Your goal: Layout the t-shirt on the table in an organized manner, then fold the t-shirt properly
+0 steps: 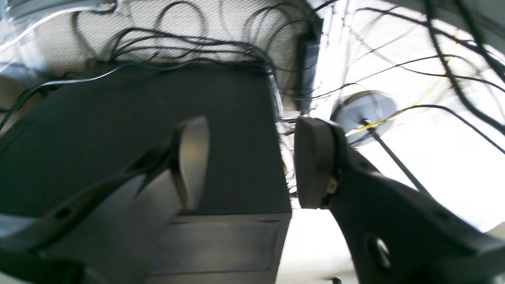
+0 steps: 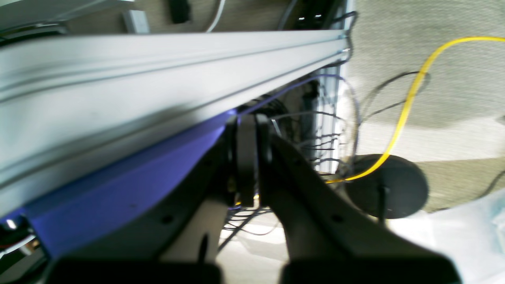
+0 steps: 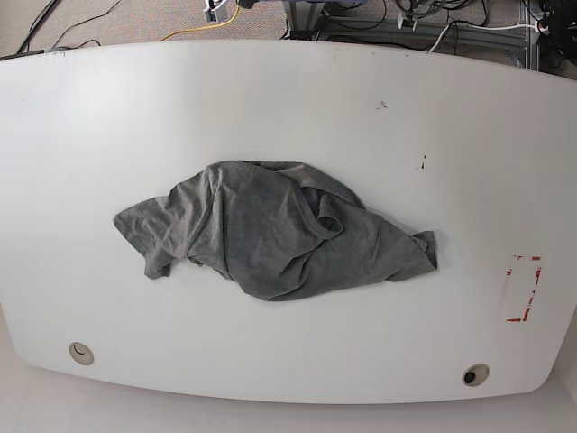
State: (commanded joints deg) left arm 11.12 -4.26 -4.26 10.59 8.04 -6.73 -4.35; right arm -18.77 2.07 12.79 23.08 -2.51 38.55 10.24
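Note:
The grey t-shirt (image 3: 270,230) lies crumpled in a heap near the middle of the white table (image 3: 270,99) in the base view. Neither arm shows in the base view. In the left wrist view my left gripper (image 1: 252,161) is open and empty, with its fingers wide apart, pointing at a dark box and cables off the table. In the right wrist view my right gripper (image 2: 247,157) is shut with its pads together and nothing between them, facing a grey rail. The t-shirt shows in neither wrist view.
A red dashed rectangle mark (image 3: 523,289) sits near the table's right edge. Round holes sit at the front left (image 3: 81,353) and front right (image 3: 474,374). Cables and frame parts (image 3: 406,23) lie beyond the far edge.

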